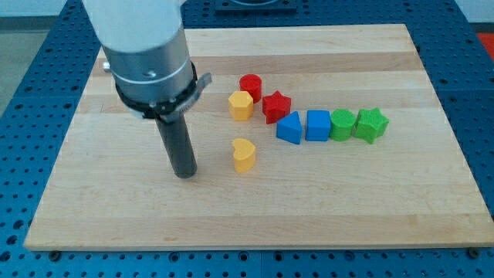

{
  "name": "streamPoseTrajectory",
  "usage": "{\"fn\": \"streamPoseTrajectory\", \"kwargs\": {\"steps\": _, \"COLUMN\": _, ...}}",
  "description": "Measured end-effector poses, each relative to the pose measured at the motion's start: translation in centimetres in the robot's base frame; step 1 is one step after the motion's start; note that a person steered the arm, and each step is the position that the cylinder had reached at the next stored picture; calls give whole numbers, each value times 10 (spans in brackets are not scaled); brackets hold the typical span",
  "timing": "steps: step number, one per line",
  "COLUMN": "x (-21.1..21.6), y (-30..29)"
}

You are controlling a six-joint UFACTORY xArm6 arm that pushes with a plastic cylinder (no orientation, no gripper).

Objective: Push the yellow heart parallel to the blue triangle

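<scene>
1. A pale wooden counter (255, 208) with a light grain is seen filling most of the view; it is laid on a blue perforated base (23, 69) that shows along every edge.
2. The arm (143, 46), a white and grey cylinder with a black collar, is seen at the view's upper left, and a straight dark rod is carried below it.
3. No tool that opens or closes is fitted, so nothing is held; my tip (185, 174) is set down on the counter.
4. The yellow heart (244, 154) is found alone just right of my tip, with a clear gap between them.
5. The blue triangle (289, 128) is placed up and to the right of the yellow heart, apart from it.
6. A row is formed to the right of the blue triangle by the blue cube (318, 125), the green block (343, 124) and the green star (370, 125), each close against the next.
7. Above the yellow heart, a yellow hexagon (241, 105), a red cylinder (250, 86) and a red star (276, 106) are clustered together.
8. No containers are seen.
</scene>
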State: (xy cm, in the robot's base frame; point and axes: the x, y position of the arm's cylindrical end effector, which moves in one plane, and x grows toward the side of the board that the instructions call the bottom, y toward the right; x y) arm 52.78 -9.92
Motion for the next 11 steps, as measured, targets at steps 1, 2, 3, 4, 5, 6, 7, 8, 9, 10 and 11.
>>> {"fn": "streamPoseTrajectory", "kwargs": {"steps": 1, "x": 5, "y": 42}}
{"fn": "streamPoseTrajectory", "kwargs": {"steps": 2, "x": 4, "y": 88}}
{"fn": "streamPoseTrajectory", "kwargs": {"steps": 3, "x": 3, "y": 100}}
{"fn": "streamPoseTrajectory", "kwargs": {"steps": 4, "x": -13, "y": 99}}
{"fn": "streamPoseTrajectory", "kwargs": {"steps": 5, "x": -20, "y": 85}}
{"fn": "streamPoseTrajectory", "kwargs": {"steps": 6, "x": -19, "y": 69}}
{"fn": "streamPoseTrajectory", "kwargs": {"steps": 7, "x": -20, "y": 67}}
{"fn": "streamPoseTrajectory", "kwargs": {"steps": 8, "x": -25, "y": 66}}
{"fn": "streamPoseTrajectory", "kwargs": {"steps": 9, "x": -38, "y": 65}}
{"fn": "streamPoseTrajectory", "kwargs": {"steps": 10, "x": -46, "y": 65}}
{"fn": "streamPoseTrajectory", "kwargs": {"steps": 11, "x": -46, "y": 65}}
